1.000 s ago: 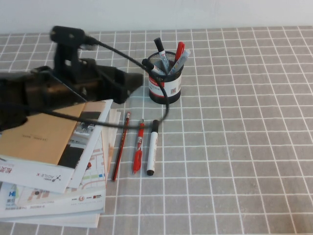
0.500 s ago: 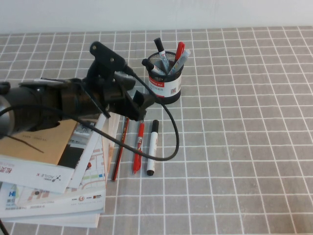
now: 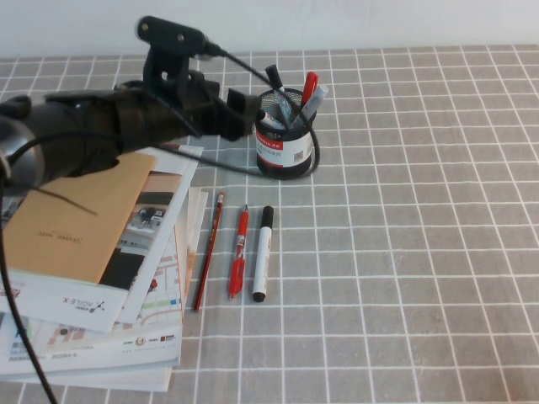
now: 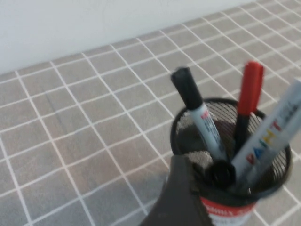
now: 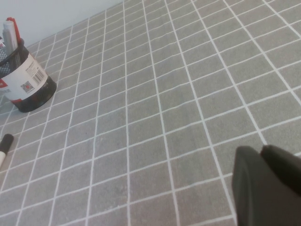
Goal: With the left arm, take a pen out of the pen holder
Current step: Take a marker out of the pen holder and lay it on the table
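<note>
A black mesh pen holder [image 3: 285, 150] with a red and white label stands on the grey tiled table. A black-capped marker [image 3: 275, 82], a red pen [image 3: 309, 85] and a grey marker [image 3: 315, 100] stick out of it. My left gripper [image 3: 245, 113] hovers just left of the holder's rim, open, with nothing between its fingers. In the left wrist view one dark finger [image 4: 181, 193] sits beside the holder [image 4: 263, 188], with the black-capped marker [image 4: 195, 109], red pen [image 4: 249, 92] and grey marker [image 4: 275, 134] close ahead. My right gripper [image 5: 261, 151] hangs shut over bare tiles, far from the holder [image 5: 26, 82].
A red pencil [image 3: 208, 251], a red pen [image 3: 238, 252] and a black-capped white marker [image 3: 263, 252] lie side by side in front of the holder. A stack of booklets [image 3: 126, 311] topped by a brown notebook [image 3: 84, 219] fills the left side under my left arm.
My left arm has swung up from above the pens lying on the table and now sits higher, beside the holder's rim. Its fingers stayed open. The pens have not moved.
</note>
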Tool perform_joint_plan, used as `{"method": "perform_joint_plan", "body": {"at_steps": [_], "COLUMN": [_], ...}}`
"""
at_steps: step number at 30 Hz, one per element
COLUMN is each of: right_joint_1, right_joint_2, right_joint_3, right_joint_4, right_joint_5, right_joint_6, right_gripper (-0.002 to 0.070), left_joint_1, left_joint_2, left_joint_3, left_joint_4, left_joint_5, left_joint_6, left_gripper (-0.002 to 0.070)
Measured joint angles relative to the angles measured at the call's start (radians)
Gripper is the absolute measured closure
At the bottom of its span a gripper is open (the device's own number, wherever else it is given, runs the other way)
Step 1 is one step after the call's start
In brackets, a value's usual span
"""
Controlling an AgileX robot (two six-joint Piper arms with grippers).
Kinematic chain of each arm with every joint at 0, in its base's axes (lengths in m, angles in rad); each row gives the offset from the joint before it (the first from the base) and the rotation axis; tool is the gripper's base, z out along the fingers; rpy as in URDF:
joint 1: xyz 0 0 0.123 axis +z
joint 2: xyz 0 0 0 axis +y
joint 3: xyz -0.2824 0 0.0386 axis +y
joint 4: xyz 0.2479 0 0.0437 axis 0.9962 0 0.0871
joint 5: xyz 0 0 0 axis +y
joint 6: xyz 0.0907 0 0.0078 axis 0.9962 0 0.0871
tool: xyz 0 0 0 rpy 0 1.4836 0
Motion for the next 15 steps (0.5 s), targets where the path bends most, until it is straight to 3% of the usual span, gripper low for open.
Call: {"method": "perform_joint_plan", "body": {"at_steps": [15], "right_joint_1": [0.000], "right_joint_2": [0.000], "right_joint_3": [0.000], "right_joint_4": [0.015], "right_joint_5": [0.000], "right_joint_6": [0.000], "right_gripper": [0.0689], "left_joint_1": [-0.002], "left_joint_2": [0.100], "left_joint_3": [-0.103], "left_joint_4": [-0.006], "left_joint_5": [-0.016], "left_joint_6": [-0.106], "left_gripper": [0.0192]}}
